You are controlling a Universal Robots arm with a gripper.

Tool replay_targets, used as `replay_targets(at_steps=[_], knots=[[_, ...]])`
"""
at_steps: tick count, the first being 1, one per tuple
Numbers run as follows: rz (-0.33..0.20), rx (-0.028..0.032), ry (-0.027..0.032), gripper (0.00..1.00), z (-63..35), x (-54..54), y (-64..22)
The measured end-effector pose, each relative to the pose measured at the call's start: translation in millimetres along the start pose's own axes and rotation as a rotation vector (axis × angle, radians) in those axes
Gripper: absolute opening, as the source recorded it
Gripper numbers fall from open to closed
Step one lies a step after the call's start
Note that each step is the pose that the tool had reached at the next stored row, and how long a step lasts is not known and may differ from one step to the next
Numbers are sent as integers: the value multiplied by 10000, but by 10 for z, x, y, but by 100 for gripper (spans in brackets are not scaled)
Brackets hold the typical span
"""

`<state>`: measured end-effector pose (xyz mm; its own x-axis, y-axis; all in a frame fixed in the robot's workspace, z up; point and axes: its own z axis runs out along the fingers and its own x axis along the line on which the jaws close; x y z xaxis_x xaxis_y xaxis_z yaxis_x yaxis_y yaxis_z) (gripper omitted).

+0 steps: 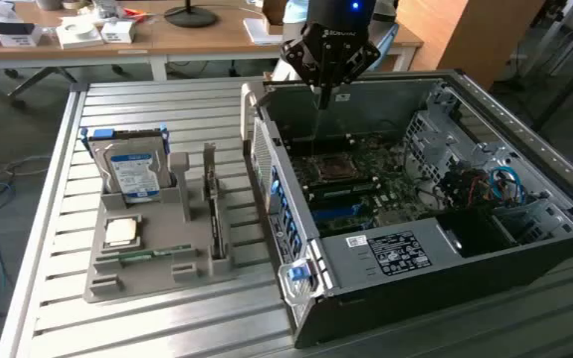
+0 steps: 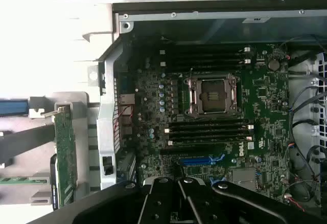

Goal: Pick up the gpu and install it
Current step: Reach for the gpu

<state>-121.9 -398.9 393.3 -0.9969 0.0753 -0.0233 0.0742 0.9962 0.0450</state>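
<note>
The gpu (image 1: 211, 205) stands on edge in a slot of the grey holder (image 1: 157, 280), left of the computer case in the exterior view. In the wrist view the gpu (image 2: 65, 155) appears edge-on as a thin green board with a metal bracket. My gripper (image 1: 321, 103) hangs over the far end of the open computer case (image 1: 386, 257), well apart from the card. Its dark fingers (image 2: 164, 196) are pressed together, shut on nothing, and the gripper (image 2: 179, 181) sits above the motherboard (image 2: 265, 106), near a blue slot (image 2: 202, 160).
The holder also carries a silver hard drive (image 1: 132, 171), a square processor chip (image 1: 120, 231) and a narrow memory stick (image 1: 152, 254). The motherboard has a processor socket (image 2: 212, 96) and cables (image 1: 495, 183) at the case's right. A cluttered desk (image 1: 167, 37) stands behind.
</note>
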Motion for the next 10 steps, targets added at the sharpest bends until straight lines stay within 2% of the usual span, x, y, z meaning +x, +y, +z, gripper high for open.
replay_targets(at_steps=[10], knots=[[1,-2,-1,11,1,5,0]])
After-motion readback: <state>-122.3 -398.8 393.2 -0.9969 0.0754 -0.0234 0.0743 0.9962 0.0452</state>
